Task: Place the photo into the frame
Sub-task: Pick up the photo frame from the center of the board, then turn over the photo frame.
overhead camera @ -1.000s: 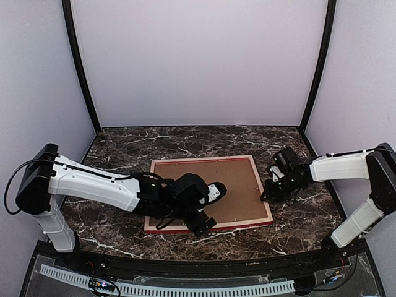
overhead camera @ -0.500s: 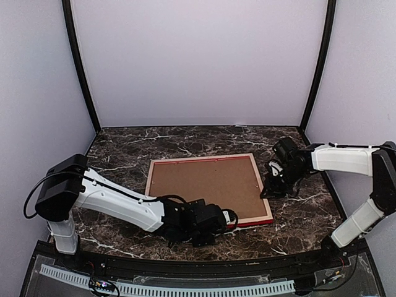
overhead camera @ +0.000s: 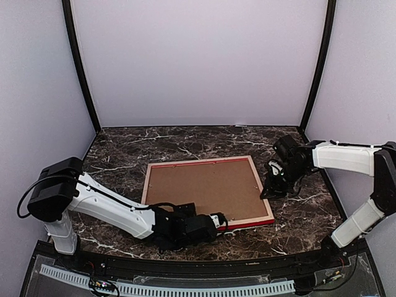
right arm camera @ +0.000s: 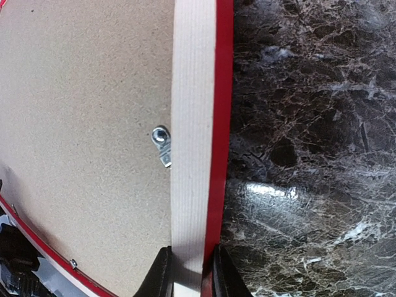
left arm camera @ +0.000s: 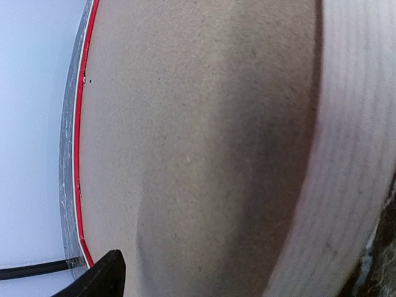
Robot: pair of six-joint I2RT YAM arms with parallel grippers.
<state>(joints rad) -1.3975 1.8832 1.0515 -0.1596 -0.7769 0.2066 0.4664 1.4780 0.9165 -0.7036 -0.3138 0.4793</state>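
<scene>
Frame lies face-down at desk centre: pale wood back up, red showing only along its edges. Brown backing board fills the opening. Photo not visible in any view, so its position cannot be told.

Right end effector is at the frame's 3 o'clock rail, closed narrow with one finger on each side of the rail, pinching it. A metal tab sits on the rail's inner edge, just 12 o'clock-ward of the grip.

Left end effector is low at the 6 o'clock rail, near its middle. Only one fingertip shows in the wrist view, but the gripper is wide open and holds nothing.

Handling, judged: thin rails are stiff and light but likely twist if raised from one side. Grip across a rail mid-span, clear of the tabs, on two sides. The board looks thin and may flex.
</scene>
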